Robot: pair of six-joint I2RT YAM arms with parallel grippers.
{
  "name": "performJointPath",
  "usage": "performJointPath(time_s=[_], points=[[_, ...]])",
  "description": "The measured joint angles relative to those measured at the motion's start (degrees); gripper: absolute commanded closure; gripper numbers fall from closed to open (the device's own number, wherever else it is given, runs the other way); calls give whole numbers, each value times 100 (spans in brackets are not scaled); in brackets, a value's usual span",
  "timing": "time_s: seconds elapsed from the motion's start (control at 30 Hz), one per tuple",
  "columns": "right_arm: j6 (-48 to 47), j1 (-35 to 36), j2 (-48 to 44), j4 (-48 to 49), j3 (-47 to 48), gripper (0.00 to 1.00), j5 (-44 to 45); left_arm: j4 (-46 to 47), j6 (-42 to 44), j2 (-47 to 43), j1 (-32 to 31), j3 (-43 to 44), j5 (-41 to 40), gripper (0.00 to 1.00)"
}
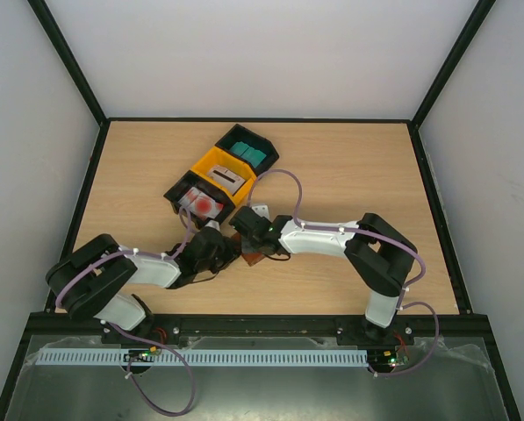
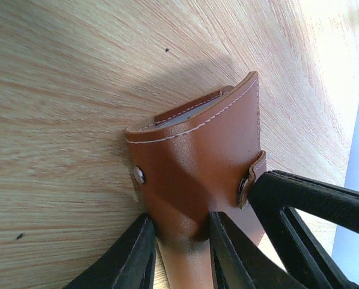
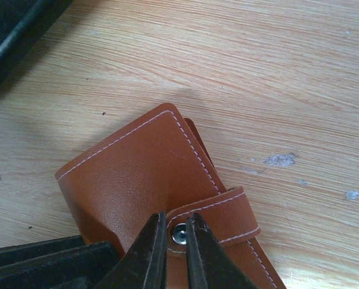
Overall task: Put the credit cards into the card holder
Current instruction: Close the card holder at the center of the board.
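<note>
The brown card holder lies folded on the table between my two grippers. My left gripper is shut on it: in the left wrist view its fingers pinch the holder's fold. My right gripper is closing on the holder's snap strap, its tips on either side of the metal snap on the holder. The credit cards sit in three bins: teal ones, a grey one, and white ones with red marks.
The black bin, the yellow bin and a second black bin stand in a diagonal row just behind the grippers. A bin edge shows in the right wrist view. The right gripper's body crosses the left wrist view.
</note>
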Motion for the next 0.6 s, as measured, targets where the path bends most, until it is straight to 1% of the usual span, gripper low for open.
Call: performJointPath(time_s=[0.07,0.23,0.43,0.6], points=[[20,0,11,26,0,95,4,-9,4,-2,0,0,0,72],[98,0,87,109,-4,98,26,-35,7,-11,0,0,-4,72],[190,-11,94,490,-190,98,33,-85,33,-31,0,7,-20,72],[302,-31,20,892,-533,97,48,-94,57,-31,0,11,-20,72]])
